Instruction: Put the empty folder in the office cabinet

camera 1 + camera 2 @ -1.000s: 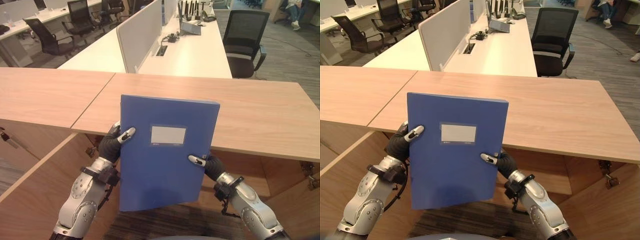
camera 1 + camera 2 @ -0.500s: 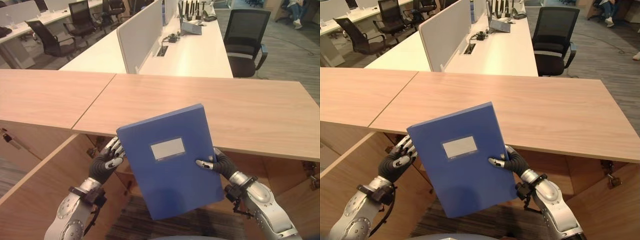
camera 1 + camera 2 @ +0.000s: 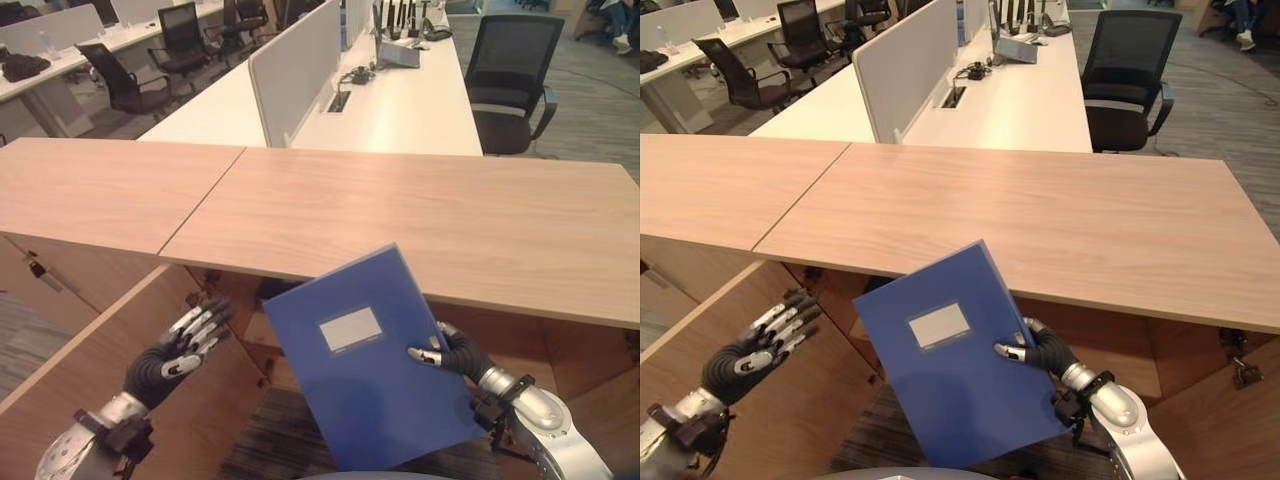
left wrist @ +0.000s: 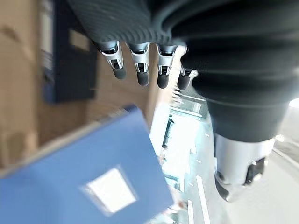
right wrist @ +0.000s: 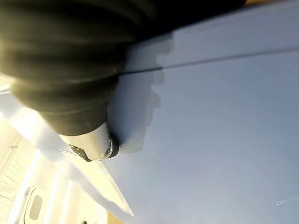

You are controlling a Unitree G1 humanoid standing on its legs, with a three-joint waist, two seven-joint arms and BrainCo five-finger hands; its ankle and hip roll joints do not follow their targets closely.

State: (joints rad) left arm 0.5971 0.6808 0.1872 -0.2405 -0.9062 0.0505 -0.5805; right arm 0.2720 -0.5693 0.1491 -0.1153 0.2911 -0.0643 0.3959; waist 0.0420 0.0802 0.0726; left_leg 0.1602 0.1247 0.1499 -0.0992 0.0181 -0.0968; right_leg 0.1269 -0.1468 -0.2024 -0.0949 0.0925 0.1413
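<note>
A blue folder (image 3: pixel 365 360) with a white label hangs tilted in front of the wooden cabinet, below its top (image 3: pixel 420 220). My right hand (image 3: pixel 452 354) grips the folder's right edge, thumb on the front and fingers behind. The folder (image 4: pixel 84 186) also appears in the left wrist view, apart from that hand's fingers (image 4: pixel 140 70). My left hand (image 3: pixel 175 350) is off to the folder's left, open with straight fingers, touching nothing. The cabinet's open space (image 3: pixel 845 300) lies behind the folder, under the top.
An open cabinet door (image 3: pixel 90 370) slants at the lower left, close to my left hand. Another wooden panel (image 3: pixel 1220 410) stands at the lower right. Beyond the cabinet top are white desks with a divider (image 3: pixel 300 60) and black office chairs (image 3: pixel 510 60).
The left hand has let go of the folder and pulled away to the left. The right hand alone has lowered the folder and tilted it further. The camera view has shifted slightly.
</note>
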